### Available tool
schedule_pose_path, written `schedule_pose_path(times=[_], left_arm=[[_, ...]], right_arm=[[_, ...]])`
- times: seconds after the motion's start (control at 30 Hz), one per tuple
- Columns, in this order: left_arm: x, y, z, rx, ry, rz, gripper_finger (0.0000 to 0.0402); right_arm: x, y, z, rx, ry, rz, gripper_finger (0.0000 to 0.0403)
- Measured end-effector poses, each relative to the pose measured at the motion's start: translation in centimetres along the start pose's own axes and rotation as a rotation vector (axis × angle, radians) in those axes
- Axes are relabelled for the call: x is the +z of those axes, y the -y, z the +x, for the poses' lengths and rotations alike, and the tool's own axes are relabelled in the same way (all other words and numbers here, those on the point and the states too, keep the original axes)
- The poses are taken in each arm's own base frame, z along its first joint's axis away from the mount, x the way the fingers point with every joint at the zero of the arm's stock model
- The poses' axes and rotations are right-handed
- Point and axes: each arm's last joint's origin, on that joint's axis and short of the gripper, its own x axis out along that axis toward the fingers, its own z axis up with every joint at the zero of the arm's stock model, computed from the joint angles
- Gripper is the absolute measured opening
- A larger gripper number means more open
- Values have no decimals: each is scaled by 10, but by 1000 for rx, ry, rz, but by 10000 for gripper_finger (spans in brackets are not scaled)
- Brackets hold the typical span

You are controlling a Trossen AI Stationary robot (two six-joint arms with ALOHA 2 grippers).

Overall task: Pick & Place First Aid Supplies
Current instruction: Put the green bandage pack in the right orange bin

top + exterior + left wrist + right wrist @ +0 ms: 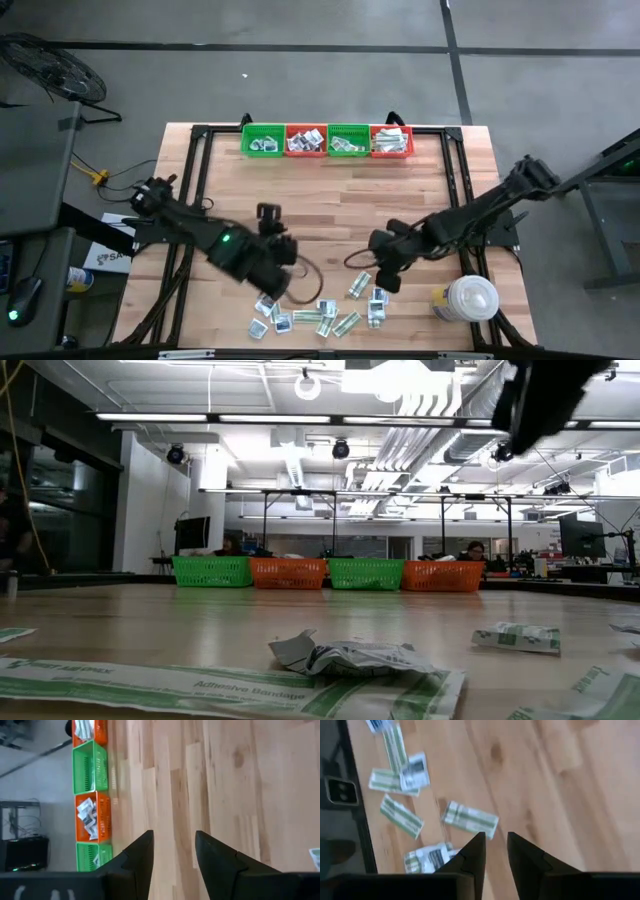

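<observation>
L tool (283,262) sits over the near-left part of the tabletop (330,200), fingers (140,855) apart w/ bare wood showing between them, nothing held. R tool (385,275) hangs just above the pile's right edge, fingers (472,852) at a narrow gap, empty as far as the wrist view shows. First aid packets (325,315) lie scattered along the near edge: white squares & pale-green strips, some overlapping. Four baskets (327,141) line the far edge, green/orange alternating, packets inside. White lidded container (470,298) stands near-right.
</observation>
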Motion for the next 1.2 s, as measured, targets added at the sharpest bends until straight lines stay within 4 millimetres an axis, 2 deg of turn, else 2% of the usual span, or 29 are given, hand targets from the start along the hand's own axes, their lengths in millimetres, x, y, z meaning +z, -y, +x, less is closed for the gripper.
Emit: schedule_pose_path(times=[0.23,0.47,0.77,1.2], left_arm=[[-25,28,-29,-20,78,-14,140],[-45,53,-64,-4,224,-14,140],[-60,70,-85,21,335,-26,140],[-63,71,-86,8,320,12,140]], right_arm=[[-10,-14,43,-34,-113,84,132],[-10,-19,73,-32,-130,100,193],[-14,-14,108,-79,-200,112,199],[-19,-9,138,-162,-211,117,199]])
